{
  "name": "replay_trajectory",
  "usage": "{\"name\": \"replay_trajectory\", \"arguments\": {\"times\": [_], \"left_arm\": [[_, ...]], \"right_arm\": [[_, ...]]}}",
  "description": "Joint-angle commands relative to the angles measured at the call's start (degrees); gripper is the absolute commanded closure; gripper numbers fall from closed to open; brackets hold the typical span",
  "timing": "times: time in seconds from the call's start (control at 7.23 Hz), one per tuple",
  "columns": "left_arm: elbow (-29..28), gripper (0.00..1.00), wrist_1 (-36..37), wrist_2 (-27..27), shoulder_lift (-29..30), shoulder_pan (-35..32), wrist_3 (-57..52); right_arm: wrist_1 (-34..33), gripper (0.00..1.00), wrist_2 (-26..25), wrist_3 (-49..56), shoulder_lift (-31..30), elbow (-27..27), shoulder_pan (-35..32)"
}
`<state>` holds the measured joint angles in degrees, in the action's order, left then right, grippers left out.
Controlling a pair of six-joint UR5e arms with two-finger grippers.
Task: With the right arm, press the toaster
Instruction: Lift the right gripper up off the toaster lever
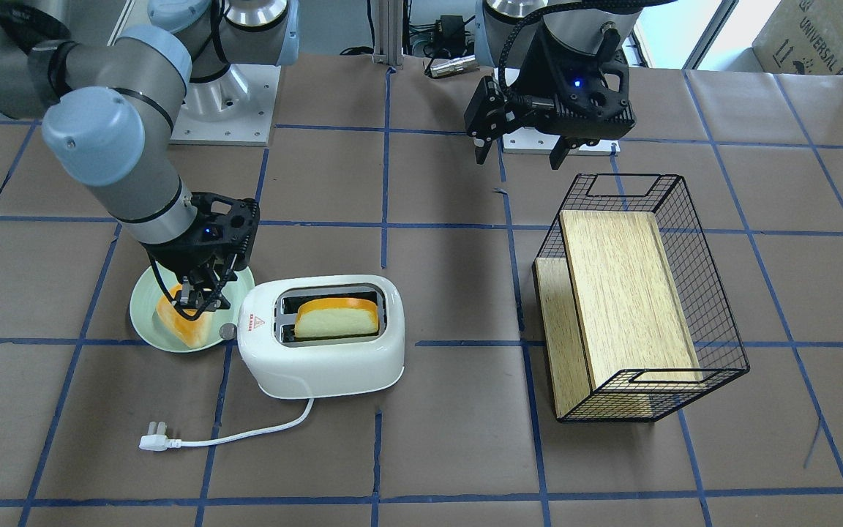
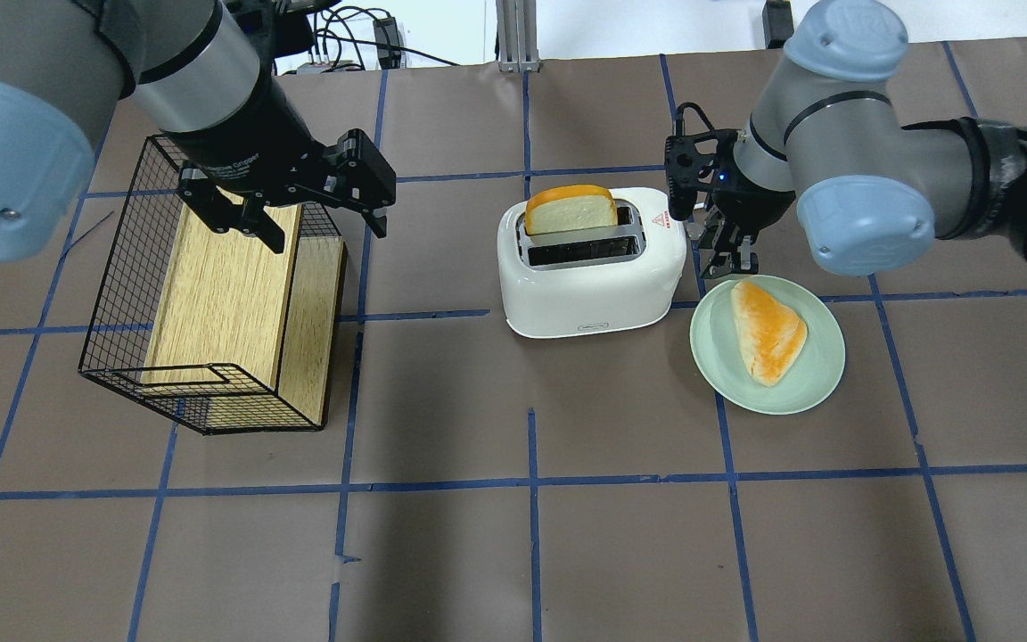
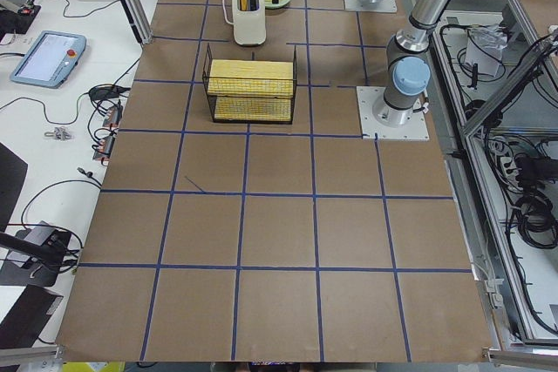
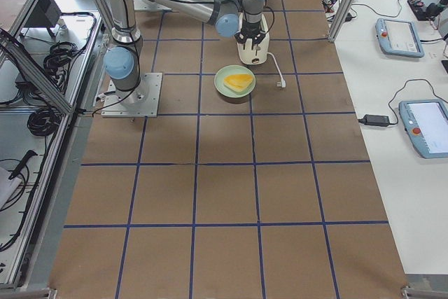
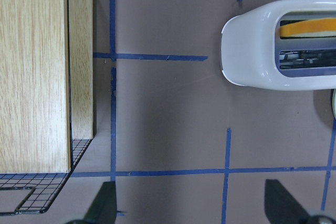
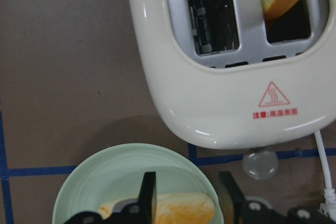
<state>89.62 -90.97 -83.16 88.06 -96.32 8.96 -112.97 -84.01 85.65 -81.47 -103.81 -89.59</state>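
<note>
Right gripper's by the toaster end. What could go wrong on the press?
1. The right gripper hangs beside the bread on the plate, short of the knob on the toaster; a straight descent could hit bread or plate.
2. The toaster stands loose, plug lying free; an off-centre push might slide it.

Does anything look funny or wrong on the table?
Yes, one thing. The toaster has bread in a slot, but its plug lies loose on the table, plugged into nothing. Nothing looks spilled or broken.
</note>
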Motion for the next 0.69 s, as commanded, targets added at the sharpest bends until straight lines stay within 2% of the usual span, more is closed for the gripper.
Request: {"name": "replay_trajectory", "arguments": {"times": [0.0, 0.14, 0.28, 0.41, 0.55], "left_arm": [[0.03, 0.0, 0.0, -0.08, 0.01, -0.01, -0.09], [0.03, 0.0, 0.0, 0.01, 0.01, 0.08, 0.0], [0.03, 0.0, 0.0, 0.01, 0.01, -0.01, 0.0], [0.03, 0.0, 0.0, 0.01, 0.01, 0.08, 0.0], [0.03, 0.0, 0.0, -0.08, 0.01, -0.01, 0.0]], "right_arm": [[6.0, 0.0, 0.25, -4.35, -7.79, 0.1, 0.12], [6.1, 0.0, -0.01, -12.8, -11.04, -0.16, 0.21], [7.06, 0.0, -0.28, -25.5, -12.81, -0.16, 0.47], [10.72, 0.0, -2.63, -42.42, -14.05, 0.45, 0.82], [15.63, 0.0, -5.17, -54.59, -15.19, 2.37, 0.39]]}}
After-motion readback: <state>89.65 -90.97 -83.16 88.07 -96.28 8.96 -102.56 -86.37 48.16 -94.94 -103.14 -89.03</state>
